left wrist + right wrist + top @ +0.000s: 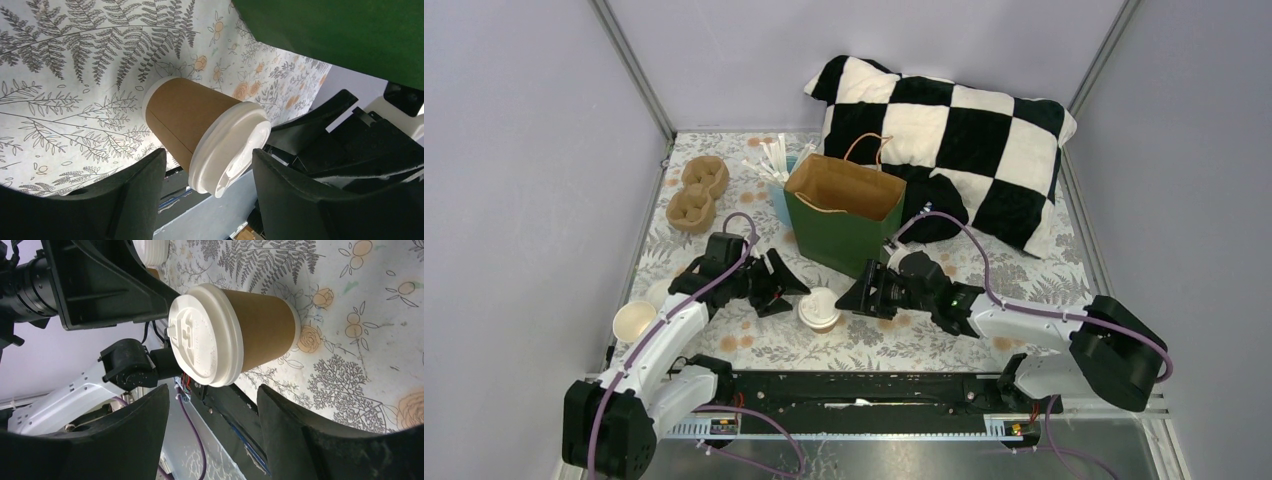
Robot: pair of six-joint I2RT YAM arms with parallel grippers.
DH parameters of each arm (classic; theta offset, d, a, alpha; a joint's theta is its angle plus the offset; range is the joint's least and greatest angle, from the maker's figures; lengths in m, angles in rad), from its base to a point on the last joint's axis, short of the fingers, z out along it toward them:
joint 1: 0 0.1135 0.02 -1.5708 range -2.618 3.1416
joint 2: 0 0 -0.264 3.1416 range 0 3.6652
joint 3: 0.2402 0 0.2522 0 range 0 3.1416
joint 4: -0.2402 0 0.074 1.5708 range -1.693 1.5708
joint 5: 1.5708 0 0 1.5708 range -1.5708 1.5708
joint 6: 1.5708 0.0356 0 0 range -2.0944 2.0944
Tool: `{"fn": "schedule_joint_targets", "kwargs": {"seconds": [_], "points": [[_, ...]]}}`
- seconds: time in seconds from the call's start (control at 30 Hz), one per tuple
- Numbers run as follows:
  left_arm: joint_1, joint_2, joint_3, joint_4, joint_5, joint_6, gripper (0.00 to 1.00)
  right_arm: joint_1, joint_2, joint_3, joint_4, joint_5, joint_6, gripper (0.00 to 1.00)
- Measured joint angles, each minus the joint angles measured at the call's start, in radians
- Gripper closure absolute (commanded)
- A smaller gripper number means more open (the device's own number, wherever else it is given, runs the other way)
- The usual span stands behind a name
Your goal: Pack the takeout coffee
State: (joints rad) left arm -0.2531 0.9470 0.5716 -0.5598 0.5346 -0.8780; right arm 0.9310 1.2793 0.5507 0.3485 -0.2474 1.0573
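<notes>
Three plain lilac-grey walls (524, 150) close in the space at 9, 12 and 3 o'clock, joined at the far corners by slim aluminium posts (636, 75). The surface (874, 345) is covered in a white print of grey ferns and small orange flowers. A black-and-cream checkered pillow (969, 140) lies toward 1 o'clock, close to the back wall (864, 50). At 6 o'clock a black rail (864, 392) runs along the near edge, with a bare metal sheet (924, 455) below it. The light is soft and even, and shadows are faint.

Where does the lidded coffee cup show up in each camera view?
Top external: takeout coffee low centre, before the green bag.
Left wrist: centre, lid toward the lower right.
Right wrist: upper centre, lid pointing left.
Shared landmark: the floral tablecloth under it.
</notes>
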Motion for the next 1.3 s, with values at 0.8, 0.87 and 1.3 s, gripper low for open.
{"fn": "schedule_joint_targets", "kwargs": {"seconds": [0.8, 0.87, 1.3], "points": [[0.014, 0.061, 0.000, 0.041, 0.068, 0.053, 0.57, 0.003, 0.159, 0.002, 0.135, 0.042, 0.101, 0.35], [0.015, 0.063, -0.003, 0.050, 0.072, 0.050, 0.57, 0.003, 0.181, 0.003, 0.135, 0.045, 0.104, 0.35], [0.019, 0.026, -0.058, 0.089, 0.094, 0.007, 0.60, 0.003, 0.209, -0.020, 0.182, 0.048, 0.152, 0.35]]}}
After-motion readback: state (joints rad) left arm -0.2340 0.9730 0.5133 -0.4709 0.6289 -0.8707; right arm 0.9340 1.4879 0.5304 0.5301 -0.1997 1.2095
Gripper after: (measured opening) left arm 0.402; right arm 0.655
